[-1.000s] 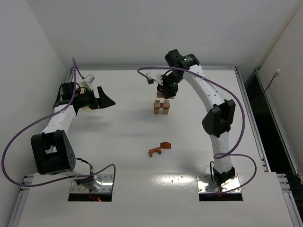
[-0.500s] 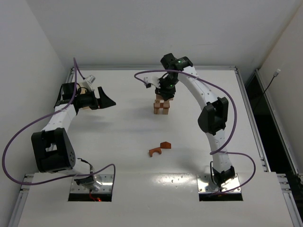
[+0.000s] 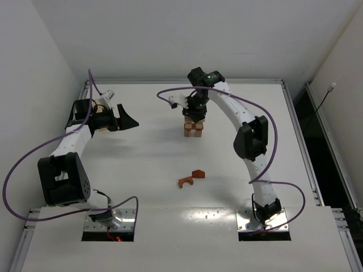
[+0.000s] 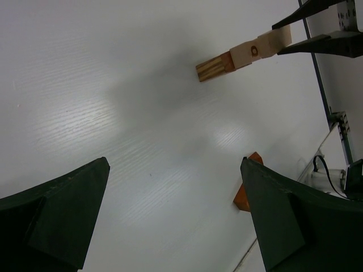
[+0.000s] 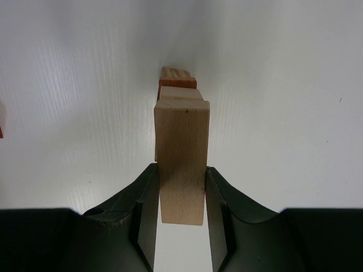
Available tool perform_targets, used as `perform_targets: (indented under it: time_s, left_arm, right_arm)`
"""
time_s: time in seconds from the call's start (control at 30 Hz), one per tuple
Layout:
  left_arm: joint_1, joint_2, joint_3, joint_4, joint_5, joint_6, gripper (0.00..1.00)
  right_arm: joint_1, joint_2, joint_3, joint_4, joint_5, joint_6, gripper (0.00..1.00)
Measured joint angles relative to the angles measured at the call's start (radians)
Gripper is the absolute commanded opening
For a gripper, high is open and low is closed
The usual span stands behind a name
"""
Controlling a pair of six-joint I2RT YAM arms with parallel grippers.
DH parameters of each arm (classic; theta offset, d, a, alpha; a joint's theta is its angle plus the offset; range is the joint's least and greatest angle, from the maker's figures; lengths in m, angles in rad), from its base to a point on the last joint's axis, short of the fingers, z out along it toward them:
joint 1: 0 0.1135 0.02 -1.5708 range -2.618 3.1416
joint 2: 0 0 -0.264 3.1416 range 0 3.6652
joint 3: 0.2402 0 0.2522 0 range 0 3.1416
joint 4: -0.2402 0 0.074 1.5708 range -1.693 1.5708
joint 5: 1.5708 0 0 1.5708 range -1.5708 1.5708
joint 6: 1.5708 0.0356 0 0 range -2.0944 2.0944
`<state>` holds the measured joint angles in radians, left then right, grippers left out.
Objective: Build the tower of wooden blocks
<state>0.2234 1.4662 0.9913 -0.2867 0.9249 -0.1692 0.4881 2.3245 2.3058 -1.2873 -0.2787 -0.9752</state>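
Observation:
The wood block tower (image 3: 193,129) stands at the middle back of the table, a narrow stack of tan and reddish-brown blocks. My right gripper (image 3: 194,112) is directly above it, shut on a pale tan block (image 5: 181,153). That block sits right at the tower's top (image 5: 177,85); I cannot tell whether it touches. In the left wrist view the tower (image 4: 232,59) shows with the held block between the right fingers (image 4: 317,44). My left gripper (image 3: 128,120) is open and empty, well to the left (image 4: 176,215).
A reddish-brown arch (image 3: 185,182) and a reddish-brown wedge (image 3: 198,173) lie loose on the table in front of the tower. One of them shows in the left wrist view (image 4: 247,191). Purple cables loop from both arms.
My right gripper has moved left with the pale block and come down over the tower's top. The left arm has not moved.

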Motion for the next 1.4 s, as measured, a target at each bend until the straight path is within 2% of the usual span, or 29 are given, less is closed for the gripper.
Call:
perform_targets:
  time_s: [0.63,1.1,1.4]
  left_arm:
    - [0.0,0.039,0.0,0.003,0.014,0.0,1.0]
    - [0.0,0.042,0.0,0.002,0.014,0.0,1.0]
    - [0.0,0.053,0.001,-0.005,0.015,0.004,1.0]
  right_arm:
    - [0.005,0.012,0.0,0.024,0.026,0.03,0.07]
    - [0.005,0.014,0.0,0.026,0.033,0.032,0.18]
    - [0.005,0.014,0.0,0.023,0.033,0.032,0.18]
